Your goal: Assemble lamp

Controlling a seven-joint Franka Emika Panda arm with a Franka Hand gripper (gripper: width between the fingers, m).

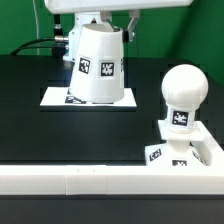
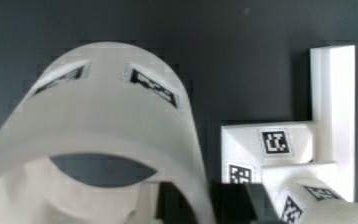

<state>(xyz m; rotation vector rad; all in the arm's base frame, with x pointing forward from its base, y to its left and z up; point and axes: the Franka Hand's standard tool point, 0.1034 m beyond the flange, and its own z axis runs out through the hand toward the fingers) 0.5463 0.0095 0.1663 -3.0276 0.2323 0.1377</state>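
The white conical shade [image 1: 100,63] with black-and-white tags hangs from my gripper [image 1: 100,20] at the back middle, its wide rim just above the marker board [image 1: 55,97]. In the wrist view the shade [image 2: 105,120] fills much of the left half of the picture, and my gripper [image 2: 197,205] is shut on its wall. The round bulb [image 1: 183,88] stands upright on the low square base [image 1: 192,150] at the exterior view's right, apart from the shade. The base [image 2: 265,140] and part of the bulb [image 2: 318,203] also show in the wrist view.
A long white rail [image 1: 100,182] runs along the front of the black table and turns up beside the base; it also shows in the wrist view [image 2: 329,90]. Cables lie at the back left.
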